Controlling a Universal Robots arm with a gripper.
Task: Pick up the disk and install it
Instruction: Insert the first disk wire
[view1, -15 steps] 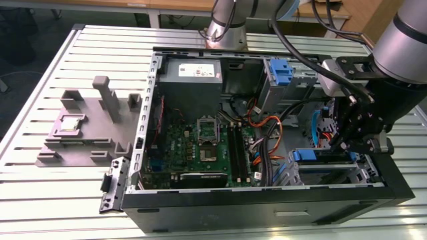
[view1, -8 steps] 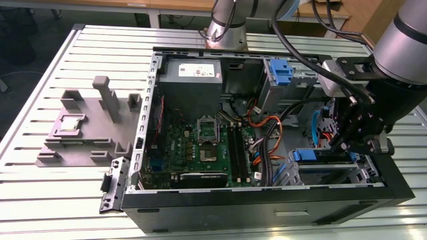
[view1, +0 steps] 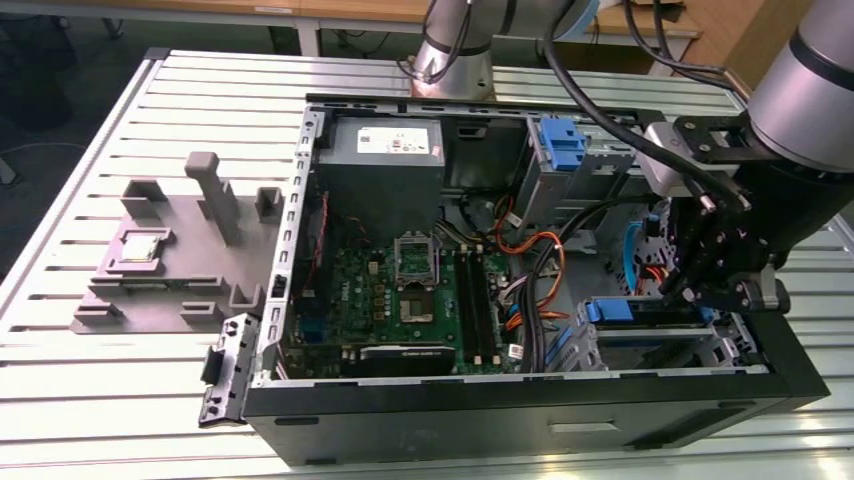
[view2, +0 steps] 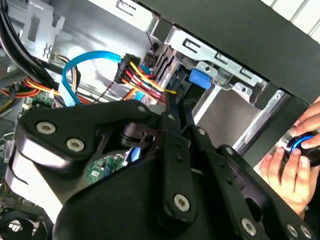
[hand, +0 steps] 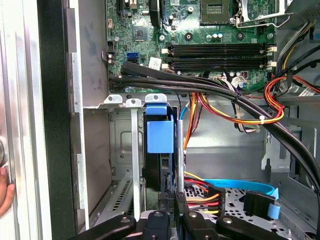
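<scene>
While I hang over the open computer case (view1: 534, 400), going from the exterior view's left to its right, first comes the grey fixture (view1: 174, 265) on the slatted table (view1: 80, 400), with a small square chip (view1: 143, 245) seated in it; none of that is my business. Next comes the case interior: the green motherboard (view1: 400, 300), then the orange and red cables (view1: 541, 255), then the drive cage at the case's near corner toward the exterior view's right. That is where my gripper (view1: 701, 285) is, low inside the case, just above the cage.

The disk (view1: 647, 312) sits edge-up in that cage, its blue carrier tab showing at the top. In the first wrist view the same blue carrier (hand: 160, 135) stands in the metal bay with the dark drive body below it, directly ahead of my fingers (hand: 182, 207), which come together on its near edge. I judge my pincer to be closed on the disk rather than merely beside it.

So the pick-up looks done, and the disk is at least partly in its slot. Whether it is fully home and latched, I cannot tell. A blue data cable (view2: 85, 62) lies loose nearby. A person's hand (view2: 292, 165) rests outside the case wall.
</scene>
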